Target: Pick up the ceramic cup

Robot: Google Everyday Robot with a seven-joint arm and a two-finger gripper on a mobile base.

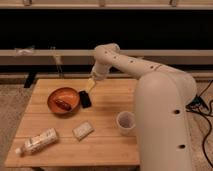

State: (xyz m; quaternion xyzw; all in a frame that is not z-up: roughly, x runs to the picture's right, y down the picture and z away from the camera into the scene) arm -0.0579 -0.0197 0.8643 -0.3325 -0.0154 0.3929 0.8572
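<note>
Robot arm (150,85) reaches over a wooden bench (107,147) bearing an orange bowl (63,100) and, toward the right, the upright white cup (125,122), not yet grasped, apart from the claw (85,99) beside the bowl, whose state cannot be told.

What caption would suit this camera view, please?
Gripper poised beside the orange bowl; the ceramic cup stands untouched near the arm.

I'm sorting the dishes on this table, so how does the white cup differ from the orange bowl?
The ceramic cup is white and narrow; the orange bowl is wide and shallow. The cup looks empty; the bowl holds a brown item. The gripper hangs beside the bowl, apart from the cup. Both stand upright on the wooden table.
</note>
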